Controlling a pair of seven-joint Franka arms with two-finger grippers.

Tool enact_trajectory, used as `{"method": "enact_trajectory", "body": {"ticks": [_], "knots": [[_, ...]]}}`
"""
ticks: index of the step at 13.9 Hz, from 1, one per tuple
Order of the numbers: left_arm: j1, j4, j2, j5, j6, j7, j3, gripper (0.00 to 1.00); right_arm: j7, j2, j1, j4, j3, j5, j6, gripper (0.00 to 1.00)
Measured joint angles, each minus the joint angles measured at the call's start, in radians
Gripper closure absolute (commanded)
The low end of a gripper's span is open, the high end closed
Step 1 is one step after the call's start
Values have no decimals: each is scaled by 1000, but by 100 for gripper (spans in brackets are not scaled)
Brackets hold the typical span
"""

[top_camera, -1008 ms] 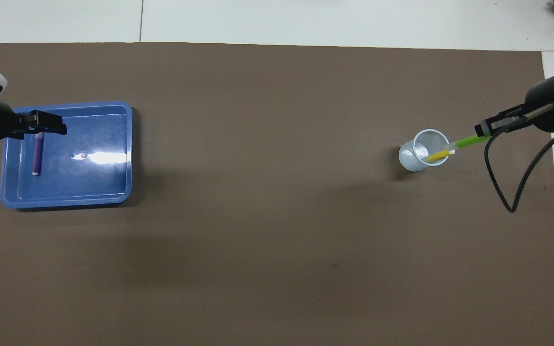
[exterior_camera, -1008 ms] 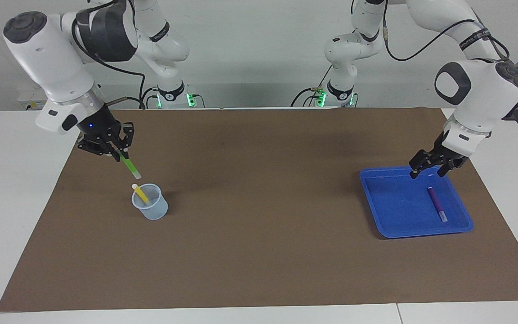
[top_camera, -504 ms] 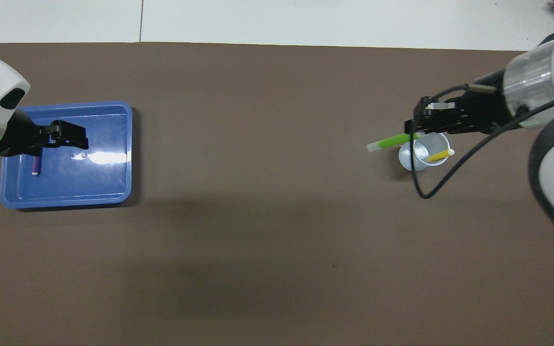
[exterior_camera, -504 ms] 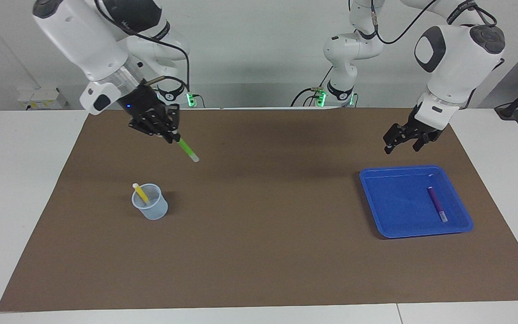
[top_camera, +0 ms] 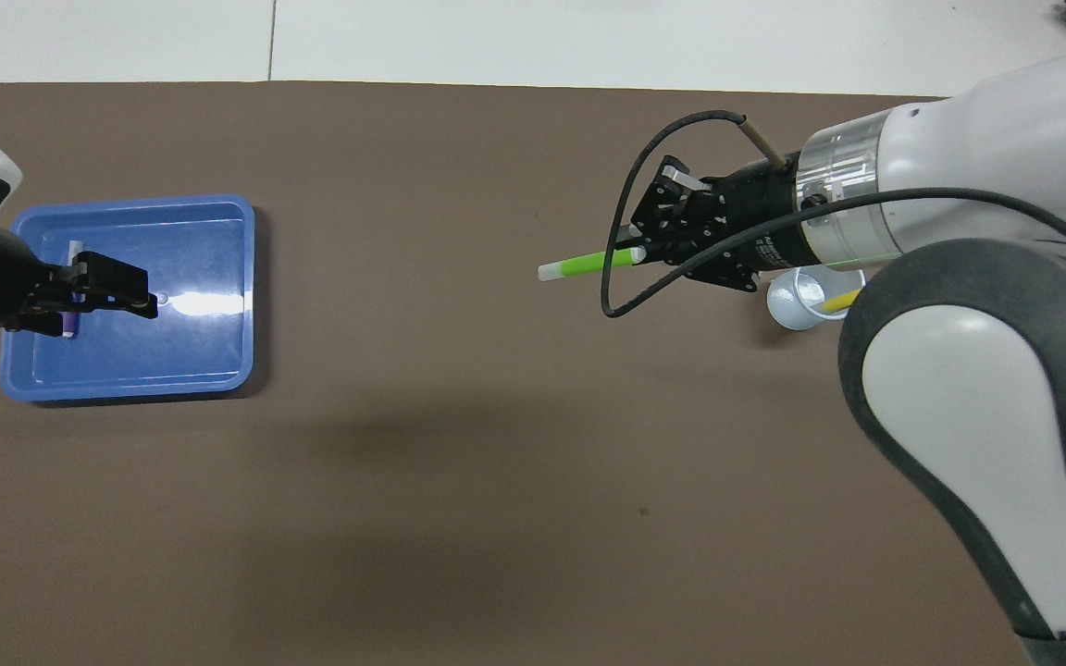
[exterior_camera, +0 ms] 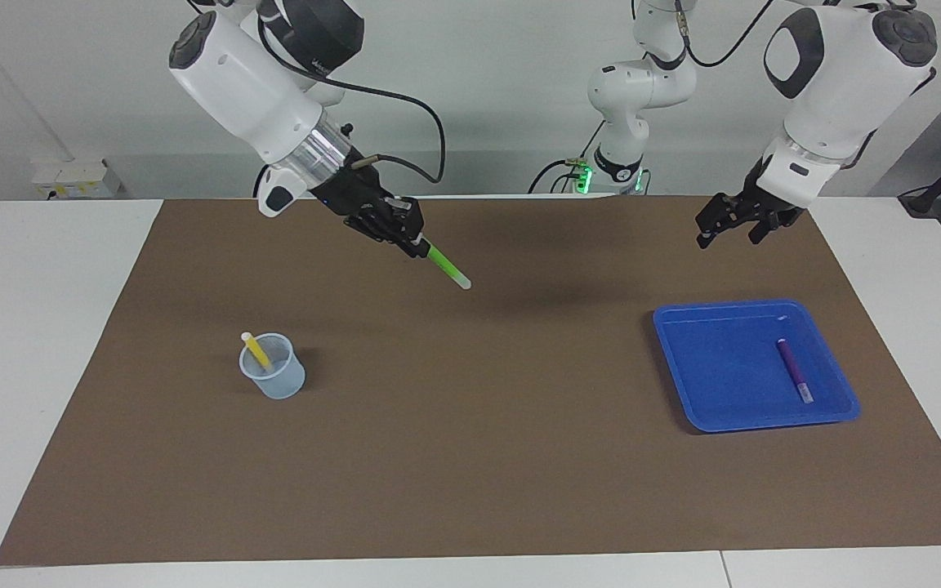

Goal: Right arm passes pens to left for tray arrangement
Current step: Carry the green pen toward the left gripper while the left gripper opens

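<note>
My right gripper (exterior_camera: 415, 243) (top_camera: 646, 255) is shut on the green pen (exterior_camera: 448, 268) (top_camera: 588, 264) and holds it in the air over the mat's middle, white tip slanting down toward the left arm's end. The yellow pen (exterior_camera: 256, 349) (top_camera: 835, 302) leans in a pale translucent cup (exterior_camera: 273, 377) (top_camera: 794, 303). The purple pen (exterior_camera: 794, 371) lies in the blue tray (exterior_camera: 683, 359) (top_camera: 250, 277). My left gripper (exterior_camera: 725, 237) (top_camera: 139, 294) hangs open and empty, raised above the tray; in the overhead view it covers most of the purple pen.
A brown mat (exterior_camera: 470, 457) covers most of the white table (exterior_camera: 37, 327). The cup stands toward the right arm's end and the tray toward the left arm's end, with bare mat between them. A black cable (top_camera: 621, 240) loops off the right wrist.
My right gripper carried the green pen up from above the cup toward the mat's middle. My left gripper rose higher above the tray, still open.
</note>
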Motion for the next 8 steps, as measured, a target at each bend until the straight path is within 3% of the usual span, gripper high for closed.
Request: {"method": "enact_trajectory", "body": {"ticks": [3,8], "knots": [[28,-9,0,-127,-16,-146,5,5,100,1,44,-24,0,34,76,94],[16,-15,-1,-334,-26,-673,-15,0,188,7,90,-35,0,44,121,94]]}}
